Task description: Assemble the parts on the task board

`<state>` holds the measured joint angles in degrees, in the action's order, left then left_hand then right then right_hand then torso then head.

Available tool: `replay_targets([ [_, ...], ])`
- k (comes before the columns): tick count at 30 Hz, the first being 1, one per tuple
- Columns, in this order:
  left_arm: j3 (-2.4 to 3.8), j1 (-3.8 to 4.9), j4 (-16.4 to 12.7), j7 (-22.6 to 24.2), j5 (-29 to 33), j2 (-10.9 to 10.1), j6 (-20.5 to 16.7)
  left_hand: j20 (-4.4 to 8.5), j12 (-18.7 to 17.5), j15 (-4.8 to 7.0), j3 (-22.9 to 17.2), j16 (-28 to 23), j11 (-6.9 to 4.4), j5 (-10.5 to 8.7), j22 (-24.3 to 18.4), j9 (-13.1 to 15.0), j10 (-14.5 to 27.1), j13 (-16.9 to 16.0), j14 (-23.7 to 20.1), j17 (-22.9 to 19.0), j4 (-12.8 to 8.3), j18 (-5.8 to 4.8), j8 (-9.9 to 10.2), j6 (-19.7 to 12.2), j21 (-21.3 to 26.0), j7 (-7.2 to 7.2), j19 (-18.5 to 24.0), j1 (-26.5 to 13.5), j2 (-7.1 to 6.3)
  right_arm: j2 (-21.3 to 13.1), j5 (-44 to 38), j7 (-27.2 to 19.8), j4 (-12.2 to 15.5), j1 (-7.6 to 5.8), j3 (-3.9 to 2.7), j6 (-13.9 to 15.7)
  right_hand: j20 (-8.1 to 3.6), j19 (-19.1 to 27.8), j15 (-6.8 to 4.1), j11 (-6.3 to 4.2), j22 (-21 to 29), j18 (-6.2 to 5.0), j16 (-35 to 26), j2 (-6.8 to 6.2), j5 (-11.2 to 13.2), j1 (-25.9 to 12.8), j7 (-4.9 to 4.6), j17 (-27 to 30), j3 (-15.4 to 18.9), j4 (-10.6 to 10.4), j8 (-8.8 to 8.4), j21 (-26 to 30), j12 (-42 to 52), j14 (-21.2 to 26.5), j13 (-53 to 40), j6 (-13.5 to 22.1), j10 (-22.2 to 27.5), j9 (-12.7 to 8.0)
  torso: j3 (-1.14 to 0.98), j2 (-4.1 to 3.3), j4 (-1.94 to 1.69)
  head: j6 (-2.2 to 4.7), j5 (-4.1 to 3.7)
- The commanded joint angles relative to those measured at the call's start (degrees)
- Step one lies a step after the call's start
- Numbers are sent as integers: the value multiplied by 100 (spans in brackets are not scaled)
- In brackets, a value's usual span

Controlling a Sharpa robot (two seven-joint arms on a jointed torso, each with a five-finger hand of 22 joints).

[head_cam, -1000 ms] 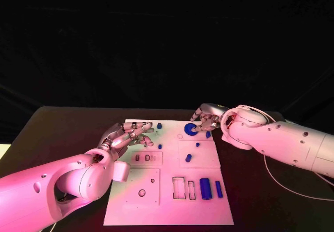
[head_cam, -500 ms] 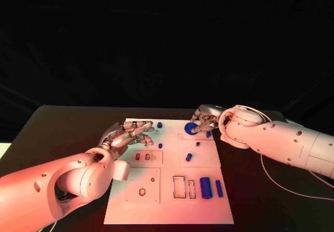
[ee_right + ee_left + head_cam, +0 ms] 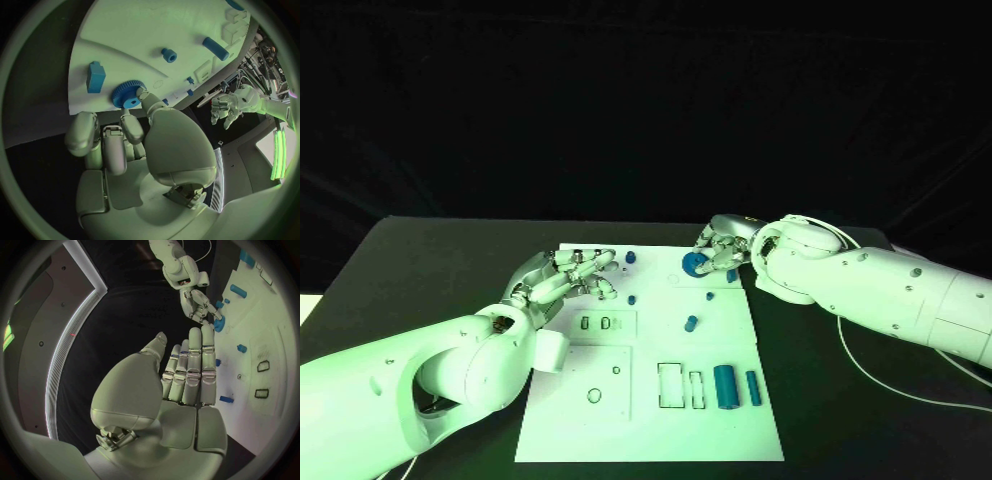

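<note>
The white task board [image 3: 646, 410] lies in the middle of the table. A blue gear [image 3: 692, 262] sits near its far edge. My right hand [image 3: 723, 250] is right beside the gear, fingers curled in. In the right wrist view the thumb tip [image 3: 142, 95] touches the rim of the gear [image 3: 128, 93], and another fingertip touches it too. My left hand [image 3: 567, 276] hovers over the board's far left part, fingers stretched out and holding nothing. The left wrist view shows my left hand [image 3: 187, 375] flat, with the right hand [image 3: 199, 305] and the gear [image 3: 219, 324] beyond it.
Small blue pegs [image 3: 691, 323] stand about the board's middle. A thick blue cylinder [image 3: 724, 386] and a thin one [image 3: 753, 387] lie at its near right, beside outlined slots [image 3: 671, 384]. A blue block [image 3: 95, 76] lies near the gear. Black table surrounds the board.
My right hand and the gear have hardly moved on the board. My left hand has hardly moved.
</note>
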<state>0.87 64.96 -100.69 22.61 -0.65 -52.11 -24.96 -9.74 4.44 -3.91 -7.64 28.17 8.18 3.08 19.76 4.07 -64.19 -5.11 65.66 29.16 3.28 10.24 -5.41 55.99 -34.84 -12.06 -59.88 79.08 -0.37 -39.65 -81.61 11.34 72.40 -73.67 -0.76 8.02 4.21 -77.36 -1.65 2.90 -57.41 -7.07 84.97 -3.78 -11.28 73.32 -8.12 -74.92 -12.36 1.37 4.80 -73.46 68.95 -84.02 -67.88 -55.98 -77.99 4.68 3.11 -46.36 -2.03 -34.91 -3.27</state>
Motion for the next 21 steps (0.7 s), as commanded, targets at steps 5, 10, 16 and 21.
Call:
replay_targets([
  [5, 4, 5, -1, 58, -1, 12, 102, 6, -20, -1, -10, 33, -6, 38, 5, -1, 44, -6, -46, 6, -17, 5, 32, -20, -31, -7, 35, 4, 38, 20, -429, 22, 4, 54, 24, 162, -24, -30, -51, -93, -141, 115, 56, 268, 248, 247, 108, -638, -318, 112, 234, -120, 262, -439, -301, -448, -179, 125, 2, -3, -6, -4, 4],
  [10, 4, 5, 6, 58, -1, 8, 119, 6, -19, 0, -22, 36, -6, 38, 12, -1, 45, -6, -48, 8, -22, 6, 32, -21, -39, -8, 42, 10, 42, 8, -612, -192, 134, 68, 25, 772, -91, -69, -125, -182, -258, 135, 78, 308, 191, 299, 220, -679, -503, 205, 383, -193, 347, -445, -417, -752, -237, 204, 5, -1, -7, 7, -1],
  [16, 3, 5, 6, 52, -1, 1, 185, 6, -19, 0, -23, 36, -6, 38, 13, -1, 46, -6, -49, 8, -24, 6, 32, -22, -41, -8, 43, 10, 42, -3, -803, -383, 438, 82, 24, 1224, -136, -97, -167, -226, -342, 151, 88, 232, 102, 131, 271, -697, -526, 169, 414, -244, 362, -447, -465, -843, -270, 238, 11, -5, -17, 28, -3],
  [21, 3, 5, 11, 57, -1, -10, 192, 6, -19, 0, -23, 36, -6, 38, 13, -1, 46, -6, -49, 8, -24, 6, 32, -22, -41, -8, 43, 10, 42, 61, -852, -355, 638, 84, 24, 1221, -147, -94, -172, -227, -342, 152, 78, 211, 113, 17, 268, -680, -524, 110, 383, -247, 320, -443, -445, -816, -259, 236, 14, -3, -16, 40, 12],
])
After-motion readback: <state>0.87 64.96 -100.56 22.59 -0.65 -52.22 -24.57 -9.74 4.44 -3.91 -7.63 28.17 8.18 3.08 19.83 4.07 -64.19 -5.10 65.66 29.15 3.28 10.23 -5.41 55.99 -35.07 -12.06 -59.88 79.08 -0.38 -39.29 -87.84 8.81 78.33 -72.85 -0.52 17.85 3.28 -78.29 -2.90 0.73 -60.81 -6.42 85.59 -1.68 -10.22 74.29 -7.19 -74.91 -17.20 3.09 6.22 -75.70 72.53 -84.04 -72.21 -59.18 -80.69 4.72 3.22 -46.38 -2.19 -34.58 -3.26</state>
